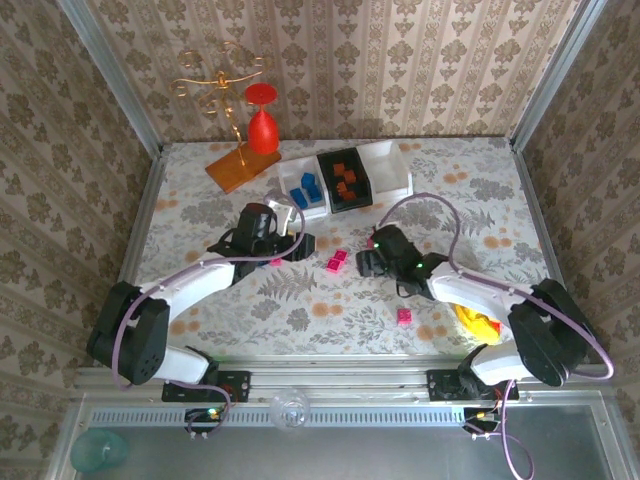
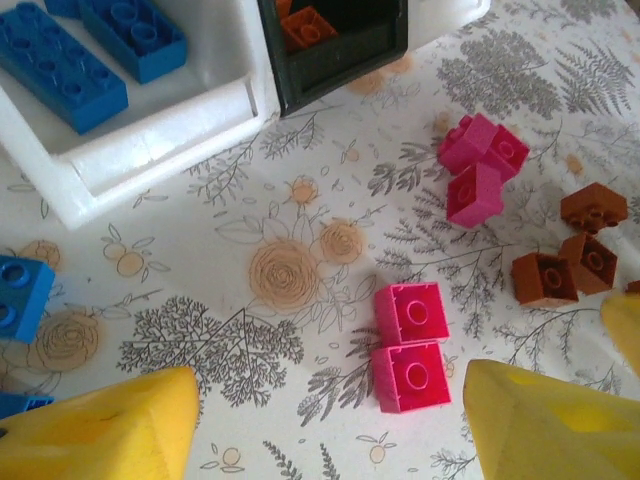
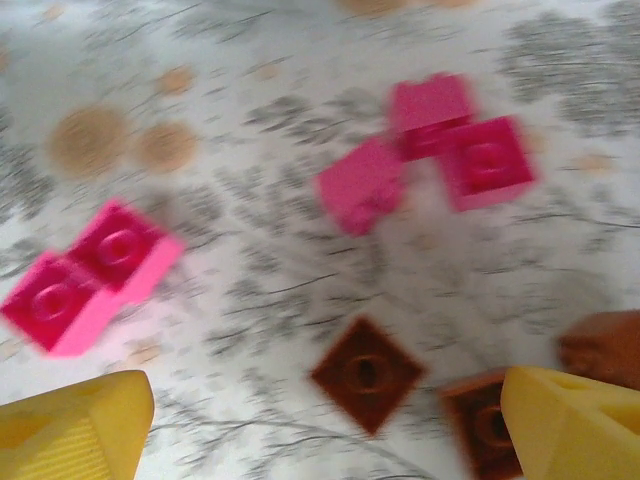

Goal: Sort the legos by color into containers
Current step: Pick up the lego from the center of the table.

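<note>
**Item condition.** The legos are small moulded bricks, judged light, rigid and not fragile. Their smooth side walls may slip under a shallow pinch. The best hold is across two opposite flat sides, low on the body, with the studs left clear. A magenta pair [image 2: 410, 345] lies end to end at lower centre of the left wrist view. It is judged liable to part or pivot if taken by one brick alone.

**Location.** Loose on the surface [image 1: 480, 200] in the left wrist view are a magenta cluster [image 2: 480, 165] at right centre, orange-brown bricks [image 2: 560, 270] towards the right edge, and a blue brick [image 2: 20, 295] at the left edge. Overhead, a single magenta brick [image 1: 404, 316] lies lower right of centre.

**Claws.** The left claw [image 2: 330, 400] is released, fingers wide and grasping nothing. The magenta pair sits nearer the finger at lower right of the frame, apart from it. The right claw [image 3: 328, 395] is likewise released, over an orange-brown brick [image 3: 368, 372]. A second brown brick [image 3: 485, 425] lies just beside the finger at lower right. The view is blurred, so contact cannot be confirmed.

**Containers.** Three stand in a row at upper centre of the overhead view.
- The white bin [image 2: 160, 130] holds blue bricks [image 2: 60, 65] only.
- The black bin [image 2: 340, 60] holds orange-brown pieces [image 2: 305, 25].
- The far white bin [image 1: 390, 170] appears empty and is judged to be reserved for magenta.
</note>
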Motion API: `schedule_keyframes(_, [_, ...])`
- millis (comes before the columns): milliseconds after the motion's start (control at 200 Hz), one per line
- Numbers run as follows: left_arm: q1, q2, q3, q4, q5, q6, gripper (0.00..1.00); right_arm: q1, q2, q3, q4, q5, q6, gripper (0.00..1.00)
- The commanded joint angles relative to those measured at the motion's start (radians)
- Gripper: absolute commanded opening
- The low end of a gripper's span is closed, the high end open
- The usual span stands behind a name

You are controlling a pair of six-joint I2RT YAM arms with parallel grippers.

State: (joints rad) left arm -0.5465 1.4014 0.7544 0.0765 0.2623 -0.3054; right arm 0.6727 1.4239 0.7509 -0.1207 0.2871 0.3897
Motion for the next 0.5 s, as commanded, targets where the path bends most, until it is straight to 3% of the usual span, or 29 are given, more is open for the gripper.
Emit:
schedule_keyframes(0, [0.026,-0.03,-0.017,0.019,-0.008,0.024,0.72,0.064,0.094,0.062,-0.008,-0.041,0.024,0.9])
schedule_keyframes(260, [0.083,-0.127,-0.096,0.042,-0.079,0.003,0.73,0.148,0.283,0.158,0.061,-0.11,0.091,0.76])
schedule_keyframes(495, [0.141,-0.172,-0.122,0.042,-0.097,0.002,0.73,0.158,0.363,0.198,0.129,-0.117,0.119,0.65])
